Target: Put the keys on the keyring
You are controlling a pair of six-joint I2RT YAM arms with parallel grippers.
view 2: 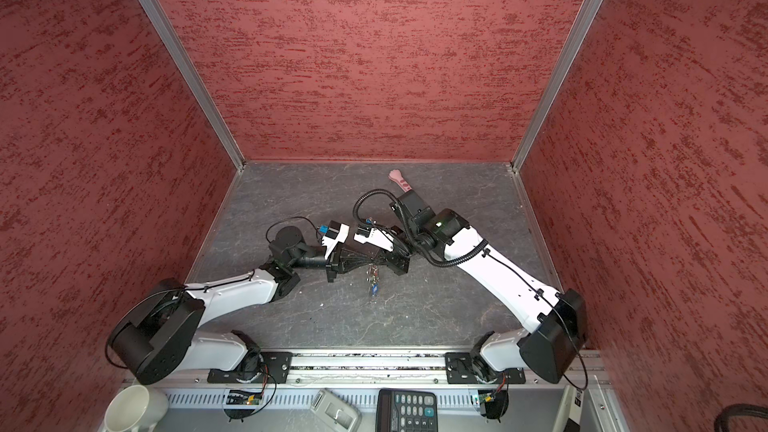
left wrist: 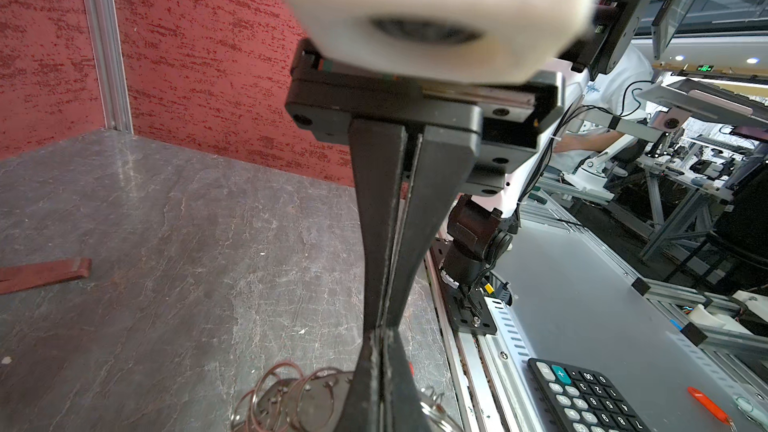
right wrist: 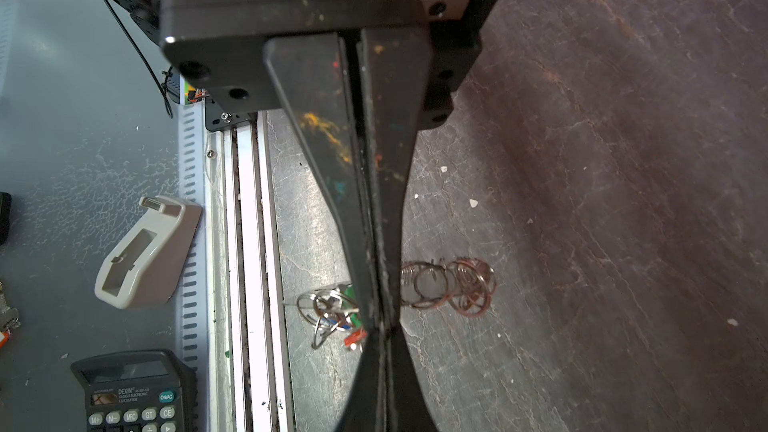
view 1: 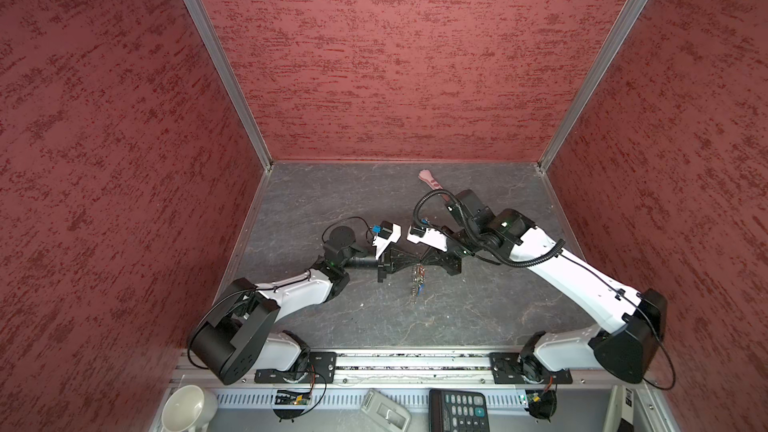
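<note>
Left claw (left wrist: 381,317) and right claw (right wrist: 380,317) are both fully closed, tip to tip with the keyring (right wrist: 449,286) and keys (right wrist: 334,313) hanging in the air at their tips. At least one claw grips them; whether both do cannot be determined.

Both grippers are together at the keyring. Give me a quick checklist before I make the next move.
1. Jaws of the left gripper shut: ok.
2. Jaws of the right gripper shut: ok.
3. Either one really pinching the keyring: ok, it hangs in the air at their tips.
4. The keys threaded on it: cannot tell; they hang bunched beside it.
5. Space between the two grippers: not ok, they meet tip to tip in both top views.
6. The pink tool out of the way: ok, it lies near the back wall.
</note>
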